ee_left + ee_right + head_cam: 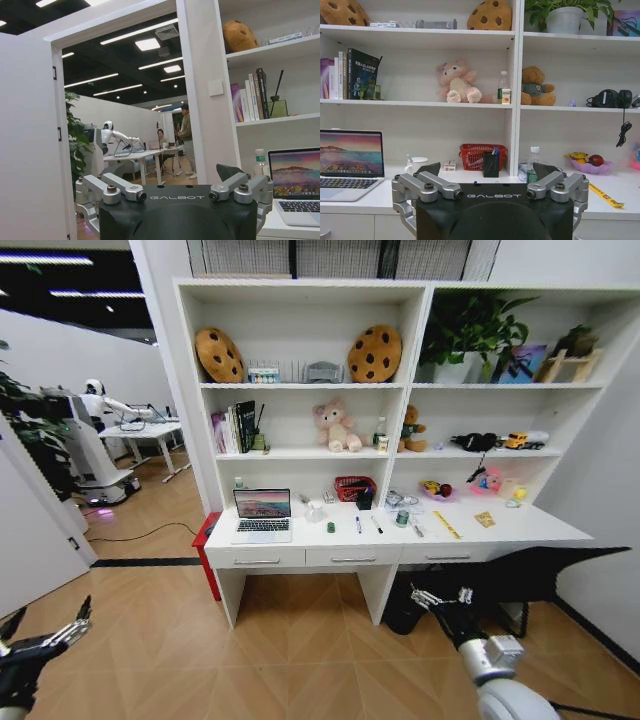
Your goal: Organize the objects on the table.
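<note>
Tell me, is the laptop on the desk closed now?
No, the laptop stands open on the desk, its lit screen facing the room.

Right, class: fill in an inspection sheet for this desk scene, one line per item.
Surface: white desk with three drawers.
Job's things: open laptop at the desk's left end; two marker pens and a green toy car near the middle.
Clutter: red basket, white mug, yellow tape measure.
Hands: left hand and right hand open, raised, short of the desk.
Cables: black cable on the floor.
Surroundings: shelving with plush toys, books, plant.
</note>
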Controlling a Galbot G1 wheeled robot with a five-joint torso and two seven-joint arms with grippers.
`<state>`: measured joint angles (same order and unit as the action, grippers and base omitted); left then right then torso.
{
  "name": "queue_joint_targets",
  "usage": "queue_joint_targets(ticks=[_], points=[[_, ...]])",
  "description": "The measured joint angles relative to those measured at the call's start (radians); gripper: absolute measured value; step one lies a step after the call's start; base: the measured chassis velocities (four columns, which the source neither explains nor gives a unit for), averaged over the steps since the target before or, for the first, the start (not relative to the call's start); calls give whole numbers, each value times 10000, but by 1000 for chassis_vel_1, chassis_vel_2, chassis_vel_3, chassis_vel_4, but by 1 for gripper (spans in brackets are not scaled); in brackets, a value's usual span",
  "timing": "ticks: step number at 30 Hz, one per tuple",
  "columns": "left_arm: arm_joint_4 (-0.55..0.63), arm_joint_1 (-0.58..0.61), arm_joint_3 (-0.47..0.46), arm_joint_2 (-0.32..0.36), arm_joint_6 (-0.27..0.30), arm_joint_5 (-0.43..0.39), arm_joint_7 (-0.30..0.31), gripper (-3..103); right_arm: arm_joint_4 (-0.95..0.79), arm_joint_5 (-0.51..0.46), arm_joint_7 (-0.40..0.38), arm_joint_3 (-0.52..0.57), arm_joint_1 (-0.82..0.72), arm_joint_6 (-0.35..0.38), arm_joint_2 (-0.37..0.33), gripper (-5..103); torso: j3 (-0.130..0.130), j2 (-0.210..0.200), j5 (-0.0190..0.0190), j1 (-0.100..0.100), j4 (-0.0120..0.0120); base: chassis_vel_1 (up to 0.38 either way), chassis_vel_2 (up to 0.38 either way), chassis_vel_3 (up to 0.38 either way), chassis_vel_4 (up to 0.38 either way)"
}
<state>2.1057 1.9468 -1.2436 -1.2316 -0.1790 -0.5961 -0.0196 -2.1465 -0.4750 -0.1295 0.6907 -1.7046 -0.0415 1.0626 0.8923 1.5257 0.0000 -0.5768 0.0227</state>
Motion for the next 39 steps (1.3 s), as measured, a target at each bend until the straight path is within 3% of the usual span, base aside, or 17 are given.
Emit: queue_joint_targets(ticks=[9,39], points=[[-33,-67,127,-115,-15,134,-9,100,57,4,-32,18,-7,1,-17,100,0,1,1,1,1,-91,92,107,-94],[-220,-293,297,-183,-19,230,-12,100,66,197,-46,40,-38,33,106,100,0,-1,-3,-2,0,-250,245,257,-253]])
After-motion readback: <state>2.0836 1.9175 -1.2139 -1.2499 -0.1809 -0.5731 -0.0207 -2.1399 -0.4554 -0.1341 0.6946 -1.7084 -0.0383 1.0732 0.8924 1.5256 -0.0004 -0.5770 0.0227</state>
